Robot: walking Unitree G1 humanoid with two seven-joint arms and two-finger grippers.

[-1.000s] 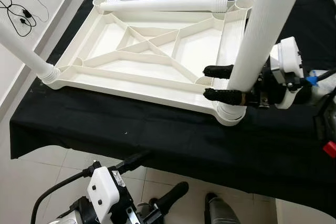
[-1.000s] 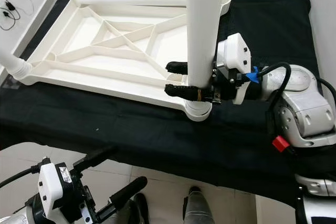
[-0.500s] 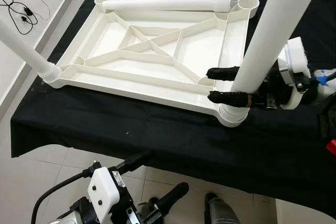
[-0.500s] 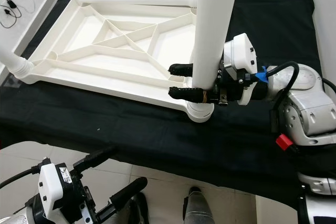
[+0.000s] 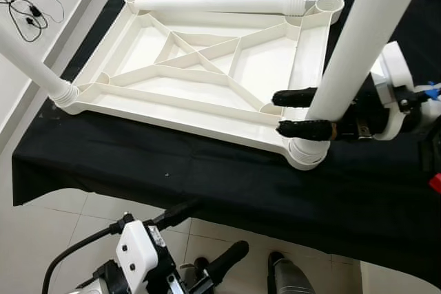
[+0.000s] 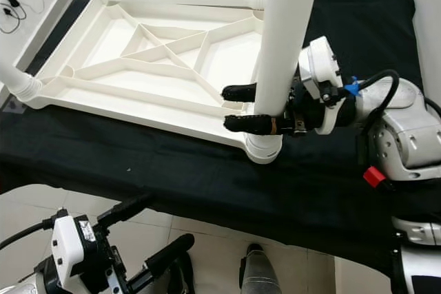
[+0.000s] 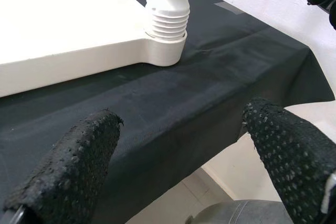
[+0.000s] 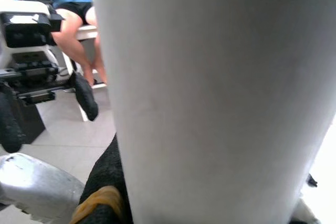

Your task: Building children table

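A white tabletop point(image 5: 207, 67) lies underside up on a black cloth. One white leg point(image 5: 31, 67) is seated in its near-left corner. A second leg point(image 5: 220, 1) lies loose along the far edge. A third leg point(image 5: 358, 39) stands in the near-right corner socket point(image 5: 306, 153), leaning to the right. My right gripper point(image 5: 279, 113) is shut on this leg just above the socket, one finger on each side. My left gripper point(image 7: 178, 166) hangs open just beyond the table's front edge with nothing between its fingers point(image 7: 68, 171).
The black cloth point(image 5: 172, 170) drapes over the front edge above a tiled floor. Black cables point(image 5: 24, 8) lie on the white surface at the far left. A seated person's legs point(image 8: 68, 30) show past the leg in the right wrist view.
My right wrist has drawn a little to the right, and the held leg leans further that way. The left arm has not moved.
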